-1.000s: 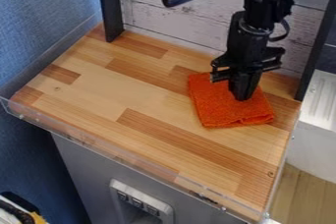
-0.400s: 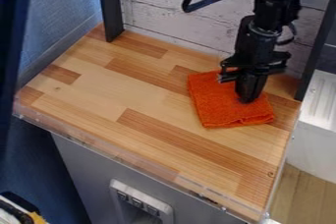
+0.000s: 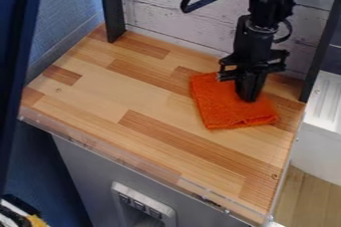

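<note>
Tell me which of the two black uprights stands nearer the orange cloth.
The right-hand upright in the picture: its foot is close to the orange cloth, while the left-hand upright stands farther off.

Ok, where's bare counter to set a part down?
Wooden top: bare from its left edge to the orange cloth, and between cloth and front lip. Crowded at right rear: gripper over cloth.

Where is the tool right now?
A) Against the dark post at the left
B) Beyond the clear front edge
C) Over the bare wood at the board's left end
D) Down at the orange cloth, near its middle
D: the tool points down with its tip at the orange cloth, whose fabric shows on both sides of it.
</note>
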You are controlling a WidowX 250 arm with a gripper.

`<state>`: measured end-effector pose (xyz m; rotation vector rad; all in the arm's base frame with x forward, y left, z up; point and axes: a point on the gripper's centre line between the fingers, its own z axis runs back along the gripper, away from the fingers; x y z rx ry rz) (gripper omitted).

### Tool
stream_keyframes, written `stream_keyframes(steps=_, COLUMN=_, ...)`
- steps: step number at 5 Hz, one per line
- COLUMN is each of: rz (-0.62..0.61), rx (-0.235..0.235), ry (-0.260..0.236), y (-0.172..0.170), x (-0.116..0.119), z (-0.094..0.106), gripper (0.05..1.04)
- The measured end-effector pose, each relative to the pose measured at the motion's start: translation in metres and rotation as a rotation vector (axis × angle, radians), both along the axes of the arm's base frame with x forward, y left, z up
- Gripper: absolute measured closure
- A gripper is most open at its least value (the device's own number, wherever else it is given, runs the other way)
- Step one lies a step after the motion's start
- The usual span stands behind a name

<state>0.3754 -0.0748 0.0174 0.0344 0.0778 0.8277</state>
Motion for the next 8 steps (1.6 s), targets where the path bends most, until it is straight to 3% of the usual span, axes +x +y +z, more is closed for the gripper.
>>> stream_keyframes(steps=1, rz=-0.007, rx=-0.032, ry=-0.007, y=-0.003, x=0.003, z=-0.005, gripper=1.001)
stream_keyframes(steps=2, rz=-0.084, rx=-0.07, ry=-0.004, y=-0.004, x=0.004, z=-0.001, gripper=0.85)
stream_keyframes(steps=3, rz=-0.211, rx=-0.099, ry=0.009, y=-0.003, x=-0.004, z=0.007, gripper=0.596)
stream_keyframes(steps=4, rz=-0.351, rx=-0.122, ry=-0.052, y=0.0, x=-0.014, z=0.038, gripper=0.421)
stream_keyframes(steps=5, rz=-0.395, rx=-0.121, ry=-0.084, y=0.003, x=-0.029, z=0.045, gripper=0.715)
stream_keyframes(steps=6, rz=-0.394, rx=-0.09, ry=-0.132, y=0.002, x=-0.037, z=0.047, gripper=0.927)
stream_keyframes(steps=7, rz=-0.352, rx=-0.047, ry=-0.152, y=0.004, x=-0.041, z=0.04, gripper=1.017)
stream_keyframes(steps=8, rz=-0.29, rx=0.0, ry=-0.174, y=0.004, x=-0.046, z=0.041, gripper=1.024)
